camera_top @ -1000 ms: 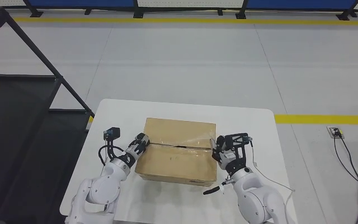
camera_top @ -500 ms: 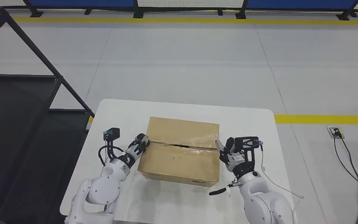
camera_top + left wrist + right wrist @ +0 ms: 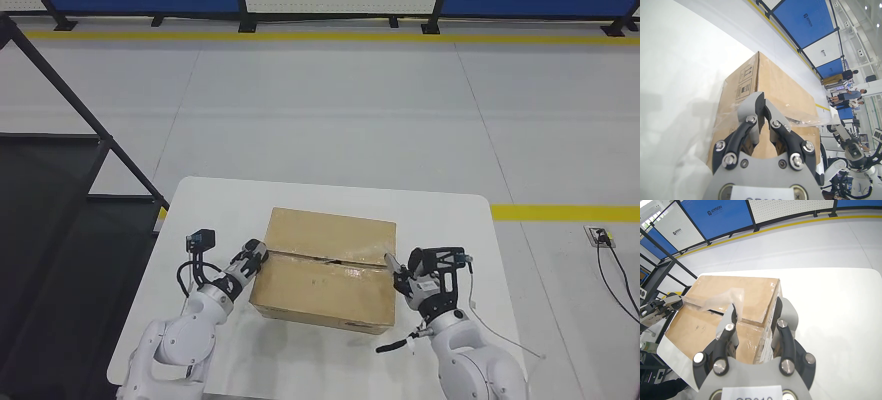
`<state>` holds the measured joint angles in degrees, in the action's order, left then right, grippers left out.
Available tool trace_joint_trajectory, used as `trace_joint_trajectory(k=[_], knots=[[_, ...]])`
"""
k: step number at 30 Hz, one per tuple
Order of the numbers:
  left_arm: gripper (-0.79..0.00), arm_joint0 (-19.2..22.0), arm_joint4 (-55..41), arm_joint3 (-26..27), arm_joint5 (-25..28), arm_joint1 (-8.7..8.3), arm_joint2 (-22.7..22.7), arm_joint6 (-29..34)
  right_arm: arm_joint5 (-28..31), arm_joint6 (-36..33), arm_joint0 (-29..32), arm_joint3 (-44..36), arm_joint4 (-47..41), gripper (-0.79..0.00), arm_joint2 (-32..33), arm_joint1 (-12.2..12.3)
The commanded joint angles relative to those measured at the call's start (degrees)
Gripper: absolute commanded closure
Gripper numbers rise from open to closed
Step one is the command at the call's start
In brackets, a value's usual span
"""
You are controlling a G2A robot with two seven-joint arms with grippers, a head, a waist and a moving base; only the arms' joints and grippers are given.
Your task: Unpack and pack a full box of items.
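Sitting closed, brown cardboard box, clear tape partly peeled

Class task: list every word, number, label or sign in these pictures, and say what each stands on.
Cardboard box, end face: a two-arrows-up sign and a crossed-out pictogram; the print beside them is too small to read.
Box side label: too small to read.
Box top, pen scribble: illegible.
Blue and white panels: brand logos, not quoted.

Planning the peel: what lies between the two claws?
The cardboard box, with loose clear tape along its top seam; the right wrist view shows it.
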<state>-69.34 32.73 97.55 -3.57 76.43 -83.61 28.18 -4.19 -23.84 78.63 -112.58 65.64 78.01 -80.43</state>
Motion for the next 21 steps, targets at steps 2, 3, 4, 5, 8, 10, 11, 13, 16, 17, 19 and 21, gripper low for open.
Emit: trace_joint_trajectory(k=[2,3,4,5,8,10,11,13,16,17,19,21], knots=[[0.0,0.1,-0.1,-0.3,0.0,-0.06,0.3,-0.1,-0.2,0.1,0.4,-0.5,0.2,-0.785,0.1,0.1],[0.0,0.2,-0.1,-0.4,0.0,-0.08,0.4,-0.1,-0.2,0.2,0.6,-0.6,0.2,-0.785,0.1,0.1],[0.0,0.2,-0.1,-0.5,0.0,-0.1,0.5,-0.1,-0.2,0.2,0.8,-0.8,0.3,-0.785,0.2,0.1],[0.0,0.3,-0.1,-0.6,0.0,-0.13,0.6,-0.2,-0.2,0.1,1.0,-0.9,0.4,-0.785,0.2,0.2],[0.0,0.4,-0.2,-0.8,-0.1,-0.2,0.7,-0.2,-0.5,0.1,1.5,-1.3,0.8,-0.785,0.4,0.2],[0.0,0.4,-0.3,-0.8,-0.1,-0.25,0.8,-0.2,-1.2,0.2,1.9,-1.6,1.2,-0.785,0.5,0.3],[0.0,0.4,-0.3,-0.9,-0.1,-0.28,0.8,-0.2,-1.3,0.2,2.0,-1.8,1.2,-0.785,0.5,0.3],[0.0,0.4,-0.5,-0.9,-0.2,-0.32,0.8,-0.4,-1.6,0.0,2.2,-1.9,1.5,-0.785,0.6,0.3],[0.0,0.3,-0.6,-1.0,-0.2,-0.4,0.9,-0.5,-3.1,-0.7,2.1,-1.8,3.1,-0.785,0.4,0.4],[0.0,0.3,-0.6,-1.0,-0.2,-0.43,0.9,-0.5,-3.8,-0.8,1.9,-1.8,3.5,-0.785,0.2,0.3],[0.0,0.2,-0.7,-0.7,-0.1,-0.48,1.0,-0.9,-4.3,-0.9,1.7,-1.7,3.7,-0.785,-0.1,0.3],[0.0,-0.2,-1.3,0.2,0.1,-0.51,0.9,-1.2,-4.5,-1.0,1.5,-1.7,3.8,-0.785,-0.3,0.3]])
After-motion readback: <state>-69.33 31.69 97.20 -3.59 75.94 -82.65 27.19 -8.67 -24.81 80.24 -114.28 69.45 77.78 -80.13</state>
